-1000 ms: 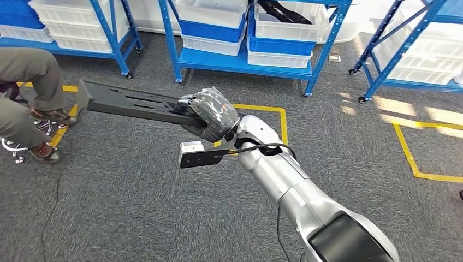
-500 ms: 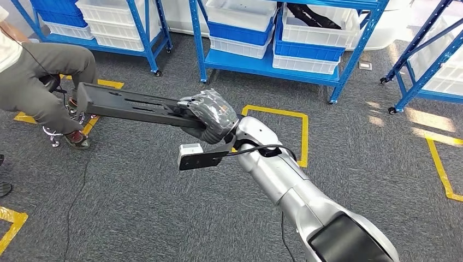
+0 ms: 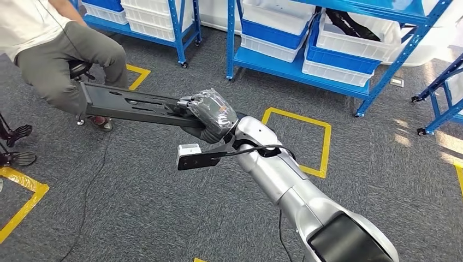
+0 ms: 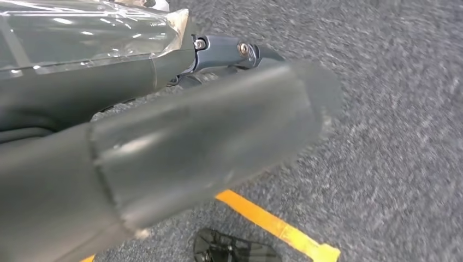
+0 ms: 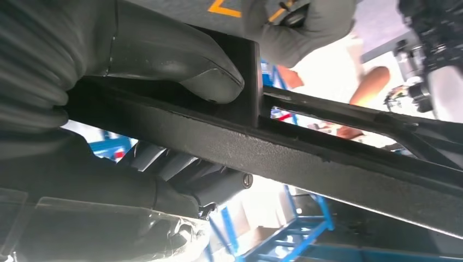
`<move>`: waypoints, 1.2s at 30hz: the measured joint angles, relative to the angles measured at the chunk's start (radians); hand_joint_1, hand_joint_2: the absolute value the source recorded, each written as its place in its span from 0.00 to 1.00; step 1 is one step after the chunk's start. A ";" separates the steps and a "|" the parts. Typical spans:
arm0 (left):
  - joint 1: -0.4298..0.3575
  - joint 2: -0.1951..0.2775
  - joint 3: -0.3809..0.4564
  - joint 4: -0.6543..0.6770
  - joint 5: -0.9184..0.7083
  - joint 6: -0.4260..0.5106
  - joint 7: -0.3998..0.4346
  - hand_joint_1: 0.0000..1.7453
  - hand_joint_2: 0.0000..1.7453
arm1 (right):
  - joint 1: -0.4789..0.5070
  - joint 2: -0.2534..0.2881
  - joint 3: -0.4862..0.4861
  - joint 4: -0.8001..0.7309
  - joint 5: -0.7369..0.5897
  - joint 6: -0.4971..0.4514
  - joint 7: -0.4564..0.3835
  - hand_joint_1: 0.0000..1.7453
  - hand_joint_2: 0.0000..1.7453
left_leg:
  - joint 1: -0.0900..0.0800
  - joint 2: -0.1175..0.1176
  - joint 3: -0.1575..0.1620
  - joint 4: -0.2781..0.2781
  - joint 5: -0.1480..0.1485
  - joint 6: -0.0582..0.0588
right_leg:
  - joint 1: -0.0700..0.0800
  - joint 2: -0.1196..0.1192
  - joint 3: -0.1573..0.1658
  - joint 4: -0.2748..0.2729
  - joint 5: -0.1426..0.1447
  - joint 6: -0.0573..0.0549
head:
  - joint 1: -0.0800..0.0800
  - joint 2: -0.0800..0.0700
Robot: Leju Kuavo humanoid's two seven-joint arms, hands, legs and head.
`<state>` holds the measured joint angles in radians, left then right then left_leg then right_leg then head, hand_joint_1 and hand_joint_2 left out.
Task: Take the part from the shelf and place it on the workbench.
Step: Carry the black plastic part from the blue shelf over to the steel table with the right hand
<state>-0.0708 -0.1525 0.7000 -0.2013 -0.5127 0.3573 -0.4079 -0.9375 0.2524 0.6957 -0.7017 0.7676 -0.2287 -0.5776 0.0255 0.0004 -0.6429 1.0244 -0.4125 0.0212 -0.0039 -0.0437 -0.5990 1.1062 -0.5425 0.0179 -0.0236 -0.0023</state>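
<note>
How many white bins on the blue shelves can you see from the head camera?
8 at least: four on the shelf at upper left, four on the middle shelf. More may be hidden beyond the frame.

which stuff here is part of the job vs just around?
Job:
- black part, gripped by right hand
- blue shelf it came from

Just around:
- seated person
- white bins
- yellow floor tape

The whole view swung left: the blue shelves (image 3: pixel 349 49) slid right and the seated person (image 3: pixel 60 49) came further into frame, while the right hand (image 3: pixel 210 115) kept its grip on the black part (image 3: pixel 131 103).
</note>
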 joint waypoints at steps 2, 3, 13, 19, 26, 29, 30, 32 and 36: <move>-0.001 0.000 0.000 0.000 0.000 0.000 0.000 0.00 0.00 | 0.002 -0.007 0.000 0.002 0.000 -0.001 0.001 1.00 1.00 | -0.002 -0.020 -0.004 0.000 0.003 0.008 | -0.002 0.031 -0.063 0.137 -0.055 -0.005 | 0.002 0.000; -0.001 0.000 0.000 0.000 -0.001 -0.001 0.001 0.00 0.00 | 0.004 -0.011 0.001 0.003 0.001 -0.001 0.002 1.00 1.00 | -0.003 -0.032 -0.006 0.000 0.005 0.009 | -0.002 0.036 -0.087 0.186 -0.069 -0.004 | 0.002 0.000; 0.007 -0.005 -0.017 0.000 -0.087 -0.008 0.023 0.00 0.00 | 0.019 -0.028 0.003 -0.012 0.005 -0.014 0.029 1.00 1.00 | -0.004 -0.111 -0.021 0.000 0.020 -0.024 | 0.000 0.067 0.046 -0.093 0.058 -0.020 | 0.002 0.000; 0.006 -0.008 -0.058 0.000 -0.150 -0.014 0.012 0.00 0.00 | 0.080 -0.072 -0.002 -0.053 0.022 -0.045 0.061 1.00 1.00 | -0.001 -0.009 -0.139 0.262 -0.111 -0.045 | -0.002 0.003 0.046 -0.102 0.068 -0.042 | -0.007 0.000; -0.029 -0.002 -0.118 0.000 -0.242 -0.150 0.156 0.00 0.00 | 0.139 -0.111 -0.032 -0.143 0.018 -0.037 0.066 1.00 1.00 | -0.006 0.037 0.004 0.007 -0.011 -0.030 | 0.013 -0.046 0.042 -0.094 0.058 -0.021 | -0.003 0.000; -0.048 0.003 -0.140 0.000 -0.264 -0.187 0.268 0.00 0.00 | 0.159 -0.115 -0.037 -0.189 0.029 -0.024 0.076 1.00 1.00 | -0.006 0.014 0.003 -0.002 -0.002 -0.010 | 0.009 -0.029 0.031 -0.071 0.041 -0.009 | 0.000 0.000; -0.053 0.005 -0.144 0.000 -0.265 -0.196 0.297 0.00 0.00 | 0.164 -0.118 -0.038 -0.202 0.031 -0.018 0.078 1.00 1.00 | -0.005 0.007 0.004 -0.005 0.002 -0.002 | 0.007 -0.008 0.012 -0.032 0.020 -0.009 | 0.000 0.000; -0.059 0.009 -0.150 0.000 -0.272 -0.220 0.340 0.00 0.00 | 0.173 -0.126 -0.040 -0.217 0.037 -0.006 0.080 1.00 1.00 | -0.004 -0.009 0.001 -0.007 0.005 0.007 | 0.002 0.029 -0.050 0.097 -0.035 -0.014 | 0.002 0.000; -0.064 0.010 -0.166 0.001 -0.293 -0.279 0.444 0.00 0.00 | 0.190 -0.139 -0.040 -0.225 0.039 0.014 0.083 1.00 1.00 | -0.004 -0.052 -0.003 -0.006 0.010 0.007 | -0.006 0.042 -0.072 0.146 -0.033 0.004 | 0.003 0.000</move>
<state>-0.1353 -0.1420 0.5343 -0.2008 -0.8060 0.0781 0.0361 -0.7473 0.1134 0.6554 -0.9264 0.8062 -0.2146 -0.4943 0.0218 -0.0520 -0.6457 1.0182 -0.4025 0.0284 -0.0098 -0.0022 -0.6714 1.2522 -0.5758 0.0218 -0.0211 -0.0023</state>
